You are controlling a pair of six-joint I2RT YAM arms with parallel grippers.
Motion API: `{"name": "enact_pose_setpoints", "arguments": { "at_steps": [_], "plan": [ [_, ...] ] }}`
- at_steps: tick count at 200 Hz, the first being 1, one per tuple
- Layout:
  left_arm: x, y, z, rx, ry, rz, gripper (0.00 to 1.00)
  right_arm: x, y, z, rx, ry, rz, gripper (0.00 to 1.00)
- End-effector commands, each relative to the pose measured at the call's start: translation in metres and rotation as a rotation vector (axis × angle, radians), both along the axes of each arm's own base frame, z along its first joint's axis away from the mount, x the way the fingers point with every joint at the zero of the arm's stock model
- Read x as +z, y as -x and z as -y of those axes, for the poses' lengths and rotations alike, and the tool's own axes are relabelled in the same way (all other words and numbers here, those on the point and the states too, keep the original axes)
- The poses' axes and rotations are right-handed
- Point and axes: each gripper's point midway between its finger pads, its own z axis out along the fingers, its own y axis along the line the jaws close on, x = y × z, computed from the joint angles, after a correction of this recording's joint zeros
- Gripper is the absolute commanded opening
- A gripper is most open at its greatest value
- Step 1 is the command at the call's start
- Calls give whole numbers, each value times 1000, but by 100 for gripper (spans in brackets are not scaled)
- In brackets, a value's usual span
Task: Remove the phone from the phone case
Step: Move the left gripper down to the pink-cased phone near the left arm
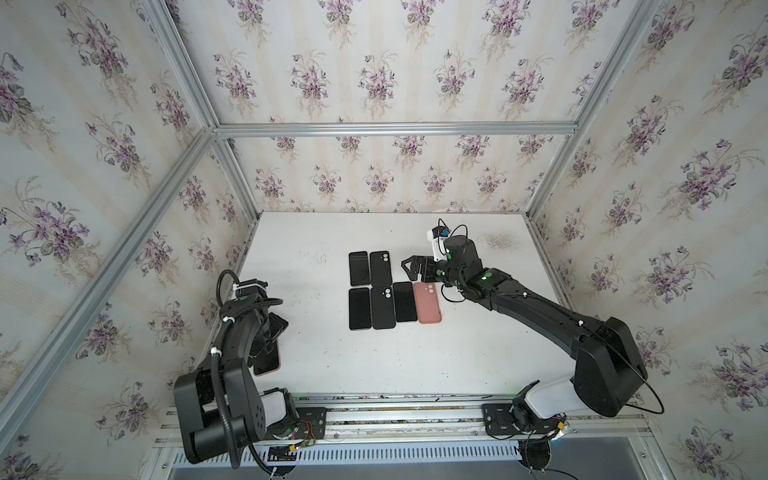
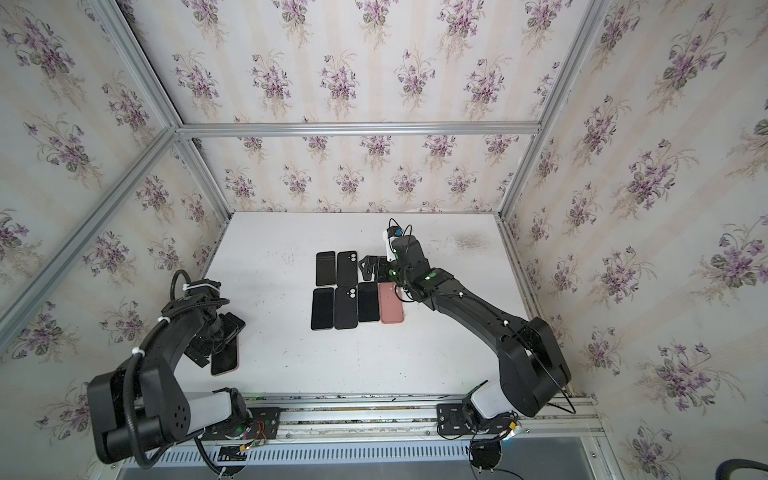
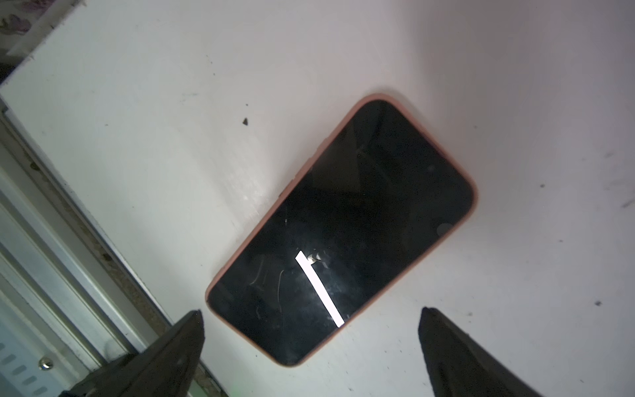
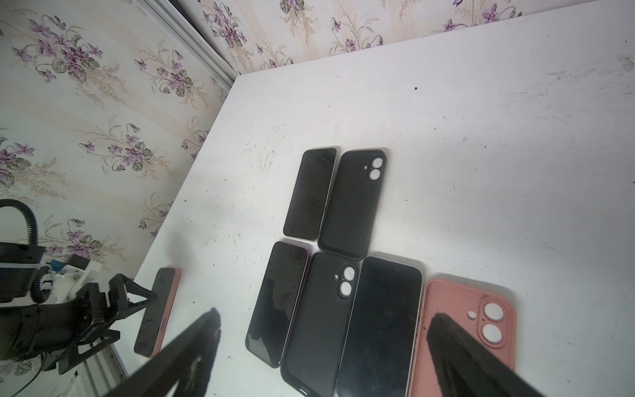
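There is one white counter (image 1: 316,365). There are two black arms, a left arm (image 1: 237,345) and a right arm (image 1: 540,316), and each arm has one tool.

There are four phones and four cases. Three are bare phones (image 4: 311,192) (image 4: 278,302) (image 4: 381,330) with dark screens facing up. The fourth is the cased phone (image 3: 343,227). Two are black cases (image 4: 354,202) (image 4: 319,326), one is the empty pink case (image 4: 453,299), and one is the full pink case (image 4: 169,306).

The left tool (image 3: 311,314) is spread wide and holds nothing. It hangs right over one end of the cased phone. I cannot tell if it touches it.

The right tool (image 4: 323,315) is also spread wide and holds nothing. In both top views it hangs over the counter just beside the far black case, at the far end of the empty pink case.

The full pink case holds the cased phone, screen up, with a pink rim all around it. It lies near the front left of the counter, well apart from the others. The two black cases and the empty pink case have nothing in them, and white shows through their round camera holes. They lie side by side with the bare phones in two neat rows in the middle of the counter.
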Motion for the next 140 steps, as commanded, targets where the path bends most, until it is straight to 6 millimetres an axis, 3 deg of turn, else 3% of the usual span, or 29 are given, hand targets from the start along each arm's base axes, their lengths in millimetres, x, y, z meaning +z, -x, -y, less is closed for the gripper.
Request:
{"name": "enact_pose_setpoints", "arguments": {
  "at_steps": [1, 49, 88, 140],
  "plan": [
    [2, 1, -11, -58, -48, -54, 100, 14, -6, -4, -7, -42, 26, 98],
    [-11, -3, -19, -122, -38, -100, 100, 11, -6, -3, -35, -67, 9, 96],
    [-20, -19, -12, -184, 36, -53, 100, 14, -9, -4, -53, -93, 13, 95],
    [-36, -27, -10, -191, 118, -27, 99, 18, -11, -2, -73, -119, 27, 94]
  ]
}}
